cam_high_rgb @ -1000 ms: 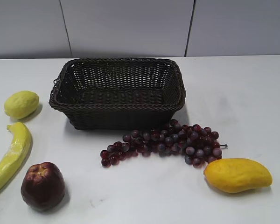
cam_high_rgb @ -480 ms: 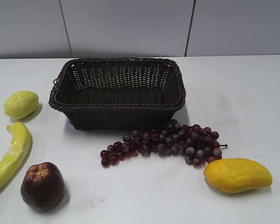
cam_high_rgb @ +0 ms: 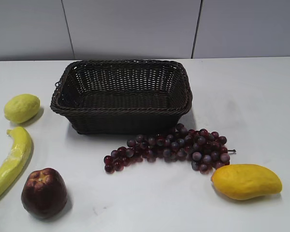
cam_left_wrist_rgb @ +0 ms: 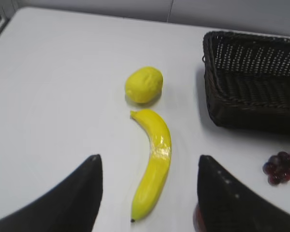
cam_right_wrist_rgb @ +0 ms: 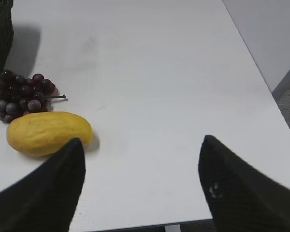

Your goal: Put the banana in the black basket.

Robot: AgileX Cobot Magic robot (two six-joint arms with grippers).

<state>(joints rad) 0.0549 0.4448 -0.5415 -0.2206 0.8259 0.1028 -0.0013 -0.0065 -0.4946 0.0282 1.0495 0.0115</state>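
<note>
The banana (cam_high_rgb: pixel 12 162) lies on the white table at the far left, long, curved and yellow-green with a pale scuffed patch. In the left wrist view the banana (cam_left_wrist_rgb: pixel 153 169) lies between my left gripper's open fingers (cam_left_wrist_rgb: pixel 150 162), which hang above it and hold nothing. The black basket (cam_high_rgb: pixel 122 94) stands empty at the back middle; its left end shows in the left wrist view (cam_left_wrist_rgb: pixel 251 82). My right gripper (cam_right_wrist_rgb: pixel 142 142) is open and empty above bare table near the front right edge. Neither gripper shows in the exterior view.
A lemon (cam_high_rgb: pixel 21 108) lies behind the banana, also in the left wrist view (cam_left_wrist_rgb: pixel 143 84). A dark red apple (cam_high_rgb: pixel 44 192) sits right of the banana's near end. Grapes (cam_high_rgb: pixel 171 147) lie before the basket. A mango (cam_high_rgb: pixel 246 181) lies at front right, also in the right wrist view (cam_right_wrist_rgb: pixel 48 133).
</note>
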